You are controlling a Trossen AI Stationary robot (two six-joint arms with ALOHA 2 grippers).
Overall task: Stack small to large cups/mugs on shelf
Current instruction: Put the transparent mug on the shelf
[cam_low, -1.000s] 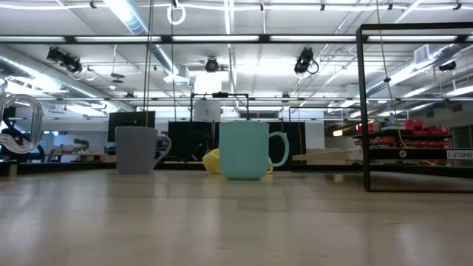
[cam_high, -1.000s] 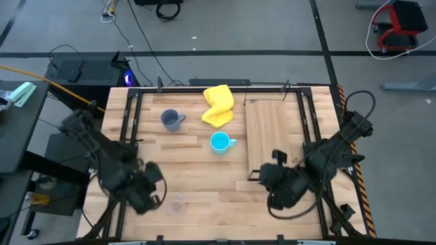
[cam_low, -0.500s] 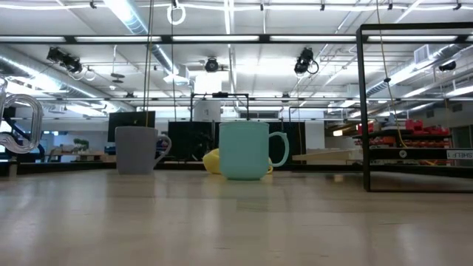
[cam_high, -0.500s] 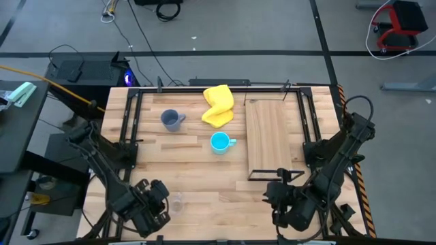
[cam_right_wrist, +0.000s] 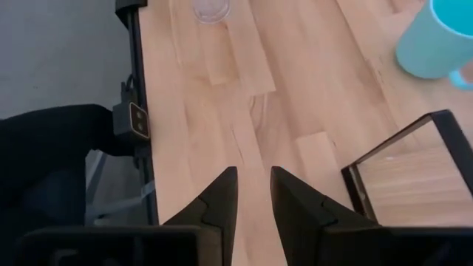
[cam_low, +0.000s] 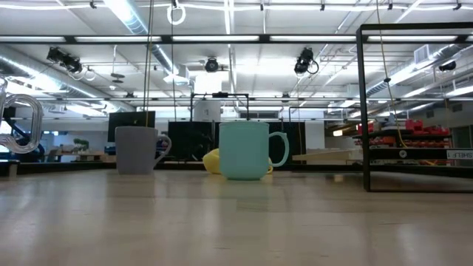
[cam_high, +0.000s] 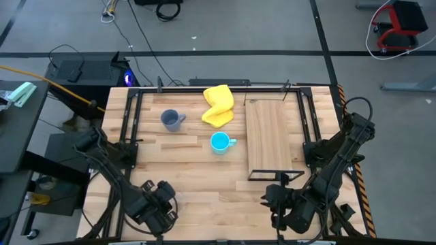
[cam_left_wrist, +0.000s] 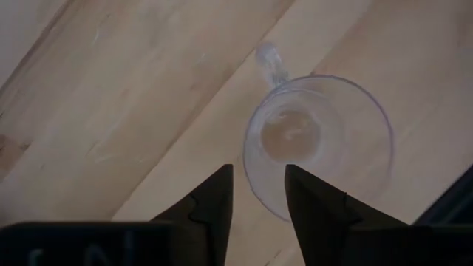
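Note:
The clear glass cup point(cam_high: 178, 201) stands upright on its base near the table's near-left edge, and it also shows at the low view's left edge point(cam_low: 21, 122). My left gripper point(cam_high: 162, 207) hangs open over it. In the left wrist view point(cam_left_wrist: 259, 185) one finger is over the cup's point(cam_left_wrist: 318, 144) inside and the other is outside its rim. The cyan mug point(cam_high: 219, 142) and the grey-blue mug point(cam_high: 170, 120) stand mid-table. The shelf point(cam_high: 272, 133) lies at the right. My right gripper point(cam_high: 283, 203) is open near the shelf's near end and holds nothing. My left gripper comes at the glass cup from above, with its fingers on either side of the rim point(cam_left_wrist: 250, 166) about a quarter turn from the handle point(cam_left_wrist: 270, 59). I cannot tell whether a finger touches the rim. The cup rests on the table.
A yellow cloth point(cam_high: 218, 105) lies crumpled at the far edge, between the grey-blue mug and the shelf. A black frame point(cam_high: 129, 119) runs along the table's sides. Bare planks point(cam_high: 225, 187) stretch between the two grippers.
Both arms have drawn back toward the table's near edge. My left gripper has also moved right, toward the glass cup, and now stands over its rim. My right gripper has moved from beside the shelf's near end to a spot closer to the near edge. The mugs have kept still.

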